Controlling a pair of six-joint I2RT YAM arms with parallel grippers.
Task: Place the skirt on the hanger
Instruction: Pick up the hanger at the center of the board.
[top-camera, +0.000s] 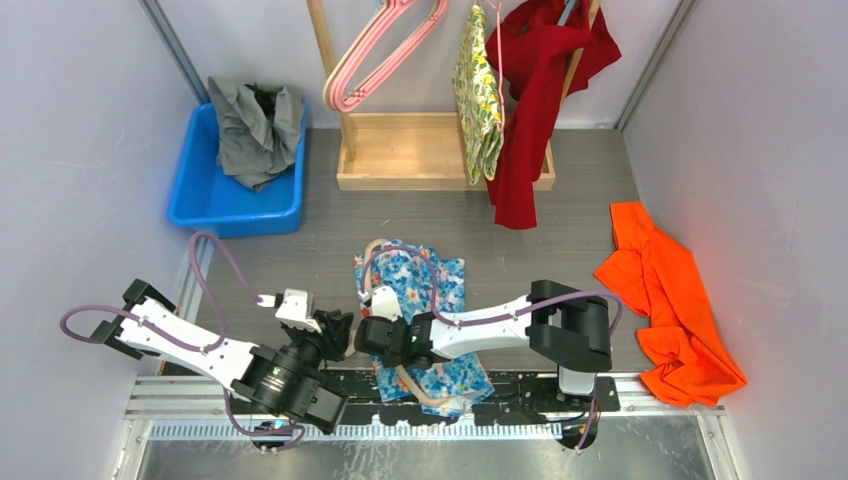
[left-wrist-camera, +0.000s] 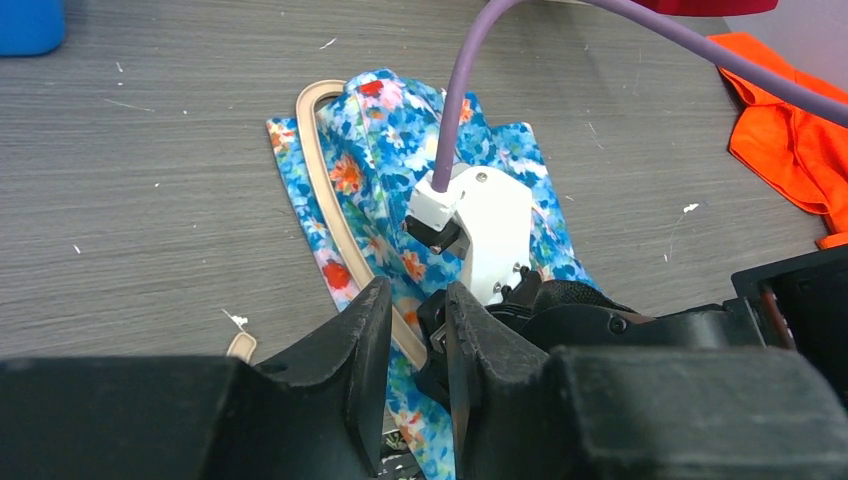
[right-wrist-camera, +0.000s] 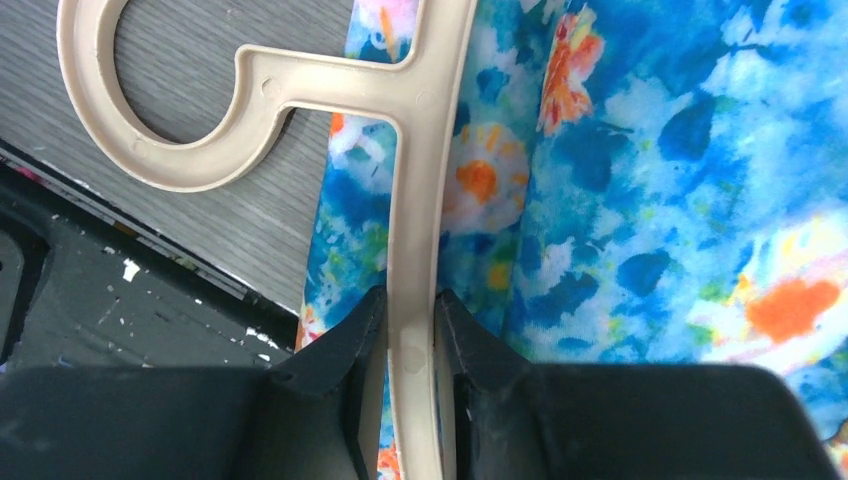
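Skirt (top-camera: 452, 285) lies under much of the hanger (right-wrist-camera: 412, 200).

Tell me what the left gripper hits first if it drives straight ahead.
Probably the right arm's white wrist housing, sitting directly beyond the left gripper above the skirt. The hanger seen between its jaws lies well beyond them, on the skirt.
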